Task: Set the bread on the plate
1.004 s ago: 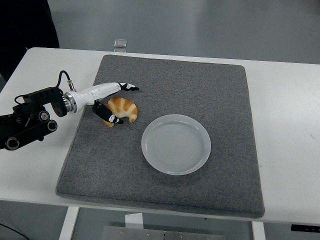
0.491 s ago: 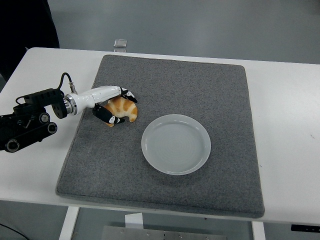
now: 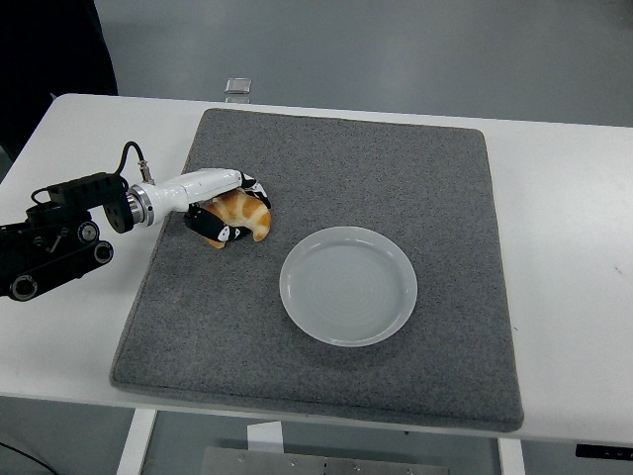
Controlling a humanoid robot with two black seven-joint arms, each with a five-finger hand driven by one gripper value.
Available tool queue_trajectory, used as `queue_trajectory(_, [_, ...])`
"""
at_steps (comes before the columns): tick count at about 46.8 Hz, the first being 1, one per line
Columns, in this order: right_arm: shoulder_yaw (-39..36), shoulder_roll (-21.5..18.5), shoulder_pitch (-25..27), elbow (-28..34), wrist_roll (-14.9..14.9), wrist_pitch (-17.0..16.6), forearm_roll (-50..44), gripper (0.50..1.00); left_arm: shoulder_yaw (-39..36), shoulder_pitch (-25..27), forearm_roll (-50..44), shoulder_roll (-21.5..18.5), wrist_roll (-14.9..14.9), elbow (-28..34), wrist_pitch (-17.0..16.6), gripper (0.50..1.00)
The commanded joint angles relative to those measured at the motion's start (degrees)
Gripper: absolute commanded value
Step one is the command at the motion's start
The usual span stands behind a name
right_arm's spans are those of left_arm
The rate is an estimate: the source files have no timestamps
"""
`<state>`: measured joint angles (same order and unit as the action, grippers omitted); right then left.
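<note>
Across the white table [image 3: 574, 247] we see a large grey felt mat [image 3: 396, 178] that covers most of the top, its near edge close to the table's near edge. On the mat, a little right of its middle and toward us, sits a round pale plate [image 3: 348, 285], with nothing in it.

Well to the plate's upper left, near the mat's left edge, lies the bread — a golden croissant [image 3: 250, 214] with darker brown bands. We read it as a crescent whose long axis runs roughly from left to right, the outer curve turned away from us and the right-hand tip pointing down and toward us; the other end is hidden by the fingers. It lies apart from the plate, with bare mat between the two.

The left hand [image 3: 226, 203] comes in from the left on a black arm [image 3: 54, 237] that lies over the table's left side, its white forearm shell reaching over the mat's edge. The hand sits at the croissant's left end, and its fingers [image 3: 249, 182] are curled around the bread: upper ones over the far side, the thumb and lower digits [image 3: 220, 233] against the near side — a closed grasp on the croissant, which we cannot tell to be lifted or resting on the mat.

At the far table edge lies a small clear object [image 3: 237, 86].
</note>
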<state>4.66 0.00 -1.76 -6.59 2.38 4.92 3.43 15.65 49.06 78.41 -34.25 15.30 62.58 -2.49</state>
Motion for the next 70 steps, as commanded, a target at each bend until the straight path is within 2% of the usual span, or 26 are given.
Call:
queue_trajectory(1, [0.0, 0.0, 0.0, 0.0, 0.0, 0.0, 0.0, 0.952, 0.0, 0.1, 0.4, -0.2, 0.0, 0.2, 0.1, 0.500])
queue_trajectory(15, [0.0, 0.0, 0.0, 0.0, 0.0, 0.0, 0.0, 0.952, 0.9, 1.7, 3.3, -2.6, 0.0, 1.1, -0.1, 0.500])
queue_trajectory(26, [0.0, 0.0, 0.0, 0.0, 0.0, 0.0, 0.0, 0.952, 2.2, 6.9, 0.5, -4.5, 0.0, 1.7, 0.7, 0.500])
queue_trajectory(30, [0.0, 0.0, 0.0, 0.0, 0.0, 0.0, 0.0, 0.952, 2.2, 9.8, -0.1, -5.7, -0.1, 1.8, 2.6, 0.500])
queue_trajectory(37, [0.0, 0.0, 0.0, 0.0, 0.0, 0.0, 0.0, 0.952, 3.5, 14.8, -1.8, -7.6, -0.1, 1.8, 7.8, 0.500])
queue_trajectory(56, [0.0, 0.0, 0.0, 0.0, 0.0, 0.0, 0.0, 0.952, 6.1, 23.5, -5.5, -9.1, 0.0, 1.9, 19.0, 0.500])
queue_trajectory(62, [0.0, 0.0, 0.0, 0.0, 0.0, 0.0, 0.0, 0.952, 6.3, 25.1, -7.0, -9.1, 0.0, 4.8, 21.5, 0.500])
queue_trajectory(70, [0.0, 0.0, 0.0, 0.0, 0.0, 0.0, 0.0, 0.952, 6.4, 27.1, -7.8, -8.2, -0.1, 9.4, 21.8, 0.500])
